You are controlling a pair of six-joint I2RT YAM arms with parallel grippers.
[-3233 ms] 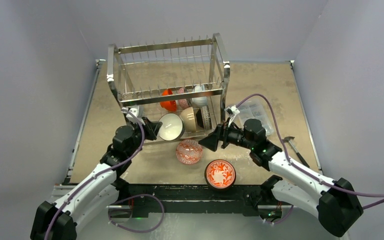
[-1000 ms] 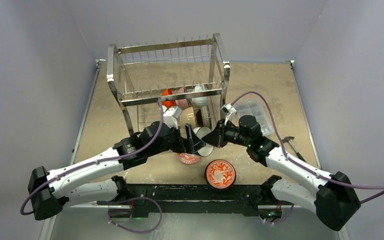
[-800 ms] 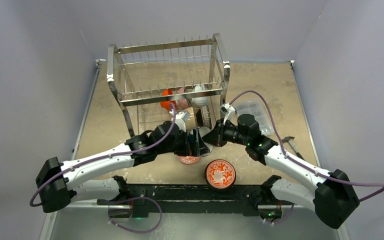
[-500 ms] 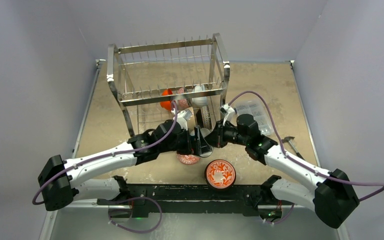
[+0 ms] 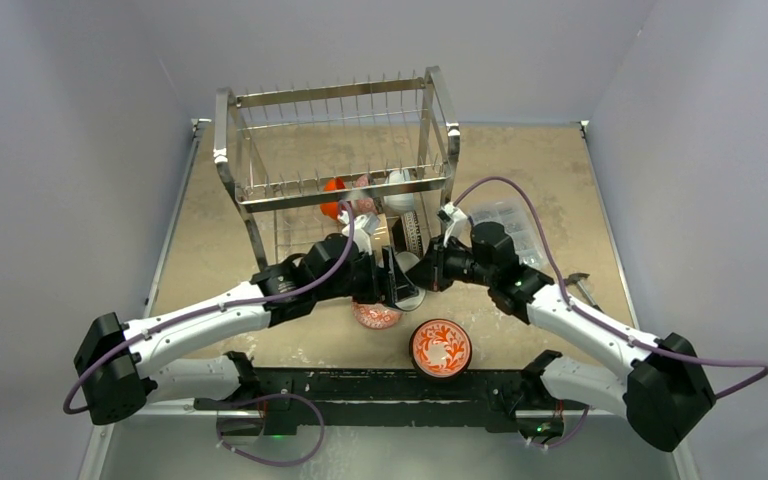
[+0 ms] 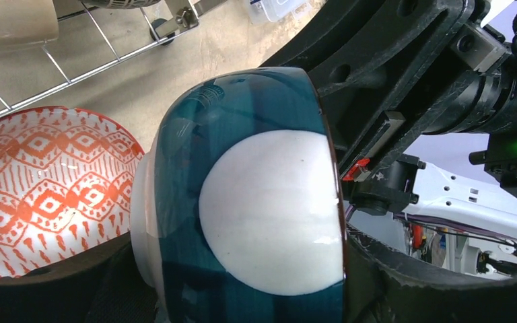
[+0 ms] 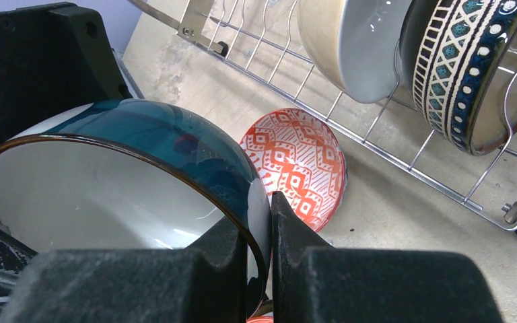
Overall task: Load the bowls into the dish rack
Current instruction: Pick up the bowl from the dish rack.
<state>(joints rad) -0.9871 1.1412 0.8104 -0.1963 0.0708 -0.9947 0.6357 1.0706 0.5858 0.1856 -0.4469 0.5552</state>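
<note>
While the teal bowl (image 6: 269, 222) is being pinched at its rim by the right gripper (image 7: 259, 225), fingers pressed together on the thin wall, it is also being flanked foot-to-rim by the left gripper (image 6: 249, 296); whether the left fingers are touching it cannot be told. The bowl is being held in mid-air just in front of the lower shelf of the dish rack (image 5: 340, 150); the orange diamond-patterned bowl (image 6: 40, 195) is lying on the table (image 5: 560, 200) beneath and just beside it.

Risks, as judged:
- slick glaze is being carried on a narrow rim pinch only; slip or rotation is likely if the right is released before the left is seated
- a drop would be landing ceramic on ceramic; both could be chipped
- the grippers are being crowded together; finger collision is possible
- rack wires are near; snagging is possible

Materials: glossy glazed ceramic, teal outside with a white patch, white inside, dark rim line, pale foot; hard, round, slippery. The rack is shiny steel wire, slotted; the tan bowl (image 7: 350, 47) and the blue patterned bowl (image 7: 458, 60) are being held on edge in it.
</note>
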